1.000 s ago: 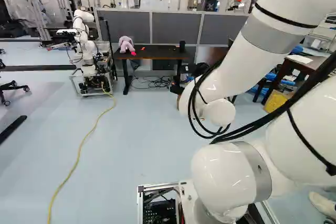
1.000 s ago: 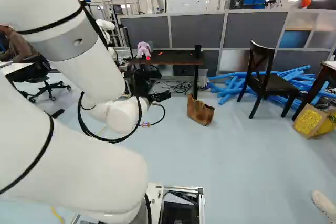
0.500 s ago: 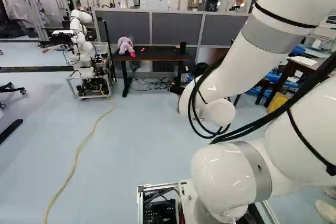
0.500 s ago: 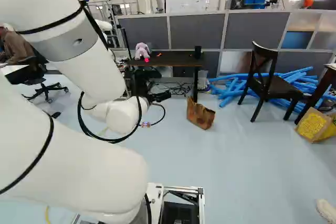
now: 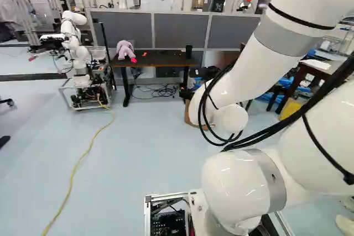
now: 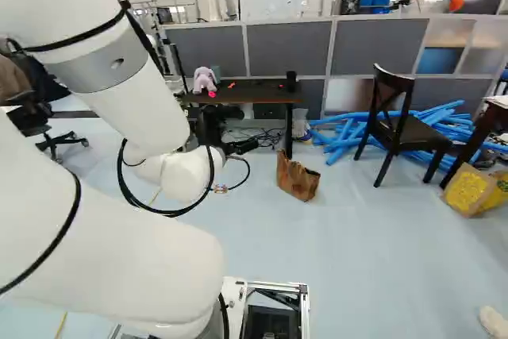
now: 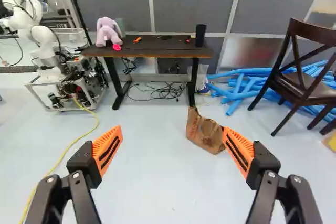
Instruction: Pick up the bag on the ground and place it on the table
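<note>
In the right base view my gripper juts out past the wrist, its fingertips hard to make out. The wrist view shows the gripper open, orange pads wide apart and nothing between them. A brown paper bag rests on the floor, leaning a little, near the table's right leg. In the wrist view the bag lies ahead of the gripper, partly behind one pad's tip; the arm covers most of it in the left base view. The dark-topped table stands beyond, against grey partitions.
A plush toy and a black cup stand on the table, cables beneath. Right of it are blue foam tubes, a dark chair and a yellow-patterned box. Another robot stands left; a yellow cable crosses the floor.
The base has moved: the scene has slid leftward in both base views, and the table looks slightly nearer. The arm holds its pose against its lowest joint, and the bag keeps its place on the floor.
</note>
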